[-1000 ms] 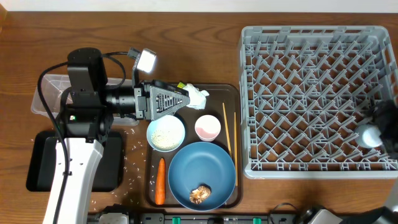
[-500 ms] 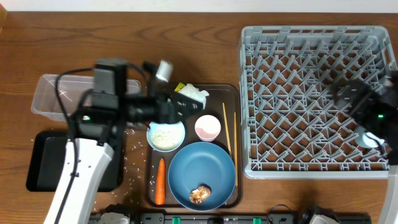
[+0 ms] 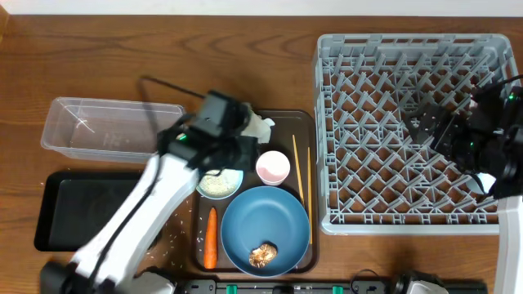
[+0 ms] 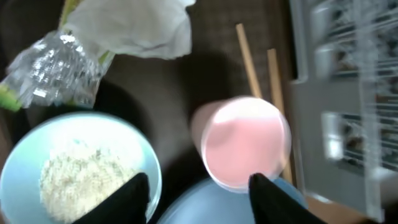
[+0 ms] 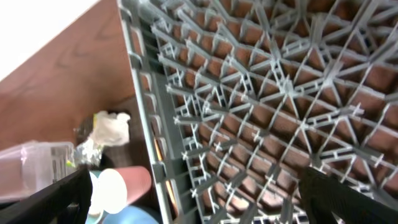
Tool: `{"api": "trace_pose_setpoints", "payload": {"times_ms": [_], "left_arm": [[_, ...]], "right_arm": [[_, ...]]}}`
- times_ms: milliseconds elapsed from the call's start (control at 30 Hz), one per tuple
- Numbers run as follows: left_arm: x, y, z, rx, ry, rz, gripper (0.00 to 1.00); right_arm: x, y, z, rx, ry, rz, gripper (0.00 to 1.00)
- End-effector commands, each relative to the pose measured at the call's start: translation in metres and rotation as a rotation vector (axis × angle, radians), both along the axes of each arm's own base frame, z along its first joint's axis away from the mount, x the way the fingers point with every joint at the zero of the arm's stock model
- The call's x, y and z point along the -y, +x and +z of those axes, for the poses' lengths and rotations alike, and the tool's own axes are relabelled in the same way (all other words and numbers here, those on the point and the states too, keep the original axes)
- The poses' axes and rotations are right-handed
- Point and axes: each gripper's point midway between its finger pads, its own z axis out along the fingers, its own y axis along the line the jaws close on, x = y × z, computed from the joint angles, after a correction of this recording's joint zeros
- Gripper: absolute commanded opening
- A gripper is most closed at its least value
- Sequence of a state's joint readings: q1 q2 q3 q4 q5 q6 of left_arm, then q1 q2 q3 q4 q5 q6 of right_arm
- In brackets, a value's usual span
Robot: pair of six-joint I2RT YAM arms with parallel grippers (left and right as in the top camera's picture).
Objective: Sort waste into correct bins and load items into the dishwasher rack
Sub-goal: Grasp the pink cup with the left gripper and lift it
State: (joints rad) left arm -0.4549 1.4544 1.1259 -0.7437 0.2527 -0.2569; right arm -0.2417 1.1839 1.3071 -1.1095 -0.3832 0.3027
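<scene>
My left gripper (image 4: 202, 202) is open above the dark serving tray, with the blue plate (image 3: 265, 230) and part of the pinkish cup showing between its fingers. The pinkish cup (image 4: 242, 140) lies by its right finger. The pale blue bowl (image 4: 74, 171), with rice in it, lies by its left finger. Beyond them are a yellow-green wrapper (image 4: 56, 68), a white paper scrap (image 4: 137, 28) and the chopsticks (image 4: 249, 59). A carrot (image 3: 211, 238) lies left of the plate, and a brownish lump (image 3: 262, 255) sits on it. My right gripper (image 5: 202, 199) is wide open and empty over the grey dishwasher rack (image 3: 417, 131).
The clear tub (image 3: 110, 126) stands at the left, with the black tray (image 3: 73, 211) in front of it. Rice grains are scattered on the table (image 3: 176, 233) beside the serving tray (image 3: 304, 122). My left arm (image 3: 139, 220) crosses over the black tray's right end.
My left arm has swung right from beside the clear tub to over the serving tray, and its jaws have narrowed. My right arm has moved left and further over the rack.
</scene>
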Motion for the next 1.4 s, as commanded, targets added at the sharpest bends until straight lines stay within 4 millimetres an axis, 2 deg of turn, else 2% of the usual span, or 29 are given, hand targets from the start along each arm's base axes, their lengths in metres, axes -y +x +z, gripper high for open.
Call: {"api": "trace_pose_setpoints", "payload": {"times_ms": [0,200,367,467,567,700,767,833,933,1000,1100,1367], "left_arm": [[-0.002,0.008,-0.032,-0.026,0.09,-0.013,0.48],[0.012,0.001,-0.064,-0.095,0.125,-0.059,0.45],[0.02,-0.002,-0.066,-0.092,0.128,-0.087,0.45],[0.016,0.0,-0.066,-0.081,0.15,-0.078,0.45],[0.016,0.002,-0.067,-0.074,0.154,-0.076,0.4],[0.019,0.0,-0.078,-0.096,0.168,-0.087,0.39],[0.018,0.0,-0.087,-0.111,0.189,-0.09,0.32],[0.017,0.0,-0.097,-0.129,0.206,-0.09,0.3],[0.017,-0.002,-0.105,-0.148,0.216,-0.09,0.1],[0.018,0.0,-0.1,-0.14,0.207,-0.082,0.06],[0.022,0.005,-0.078,-0.105,0.176,-0.07,0.06],[0.022,0.008,0.013,0.089,0.054,-0.051,0.06]], "right_arm": [[-0.005,-0.002,-0.002,-0.015,-0.016,0.031,0.99],[-0.004,-0.007,-0.006,-0.033,-0.041,0.054,0.99],[-0.003,-0.007,-0.007,-0.036,-0.046,0.051,0.99],[-0.003,-0.007,-0.007,-0.036,-0.046,0.051,0.99],[-0.003,-0.007,-0.007,-0.037,-0.046,0.051,0.99],[-0.003,-0.007,-0.007,-0.037,-0.045,0.051,0.99],[-0.003,-0.007,-0.007,-0.037,-0.046,0.051,0.99],[-0.003,-0.007,-0.007,-0.037,-0.045,0.051,0.99],[-0.003,-0.007,-0.007,-0.039,-0.045,0.051,0.99],[-0.003,-0.008,-0.007,-0.04,-0.045,0.051,0.99],[-0.003,-0.008,-0.008,-0.041,-0.045,0.051,0.99],[-0.003,-0.009,-0.008,-0.042,-0.054,0.068,0.99]]}}
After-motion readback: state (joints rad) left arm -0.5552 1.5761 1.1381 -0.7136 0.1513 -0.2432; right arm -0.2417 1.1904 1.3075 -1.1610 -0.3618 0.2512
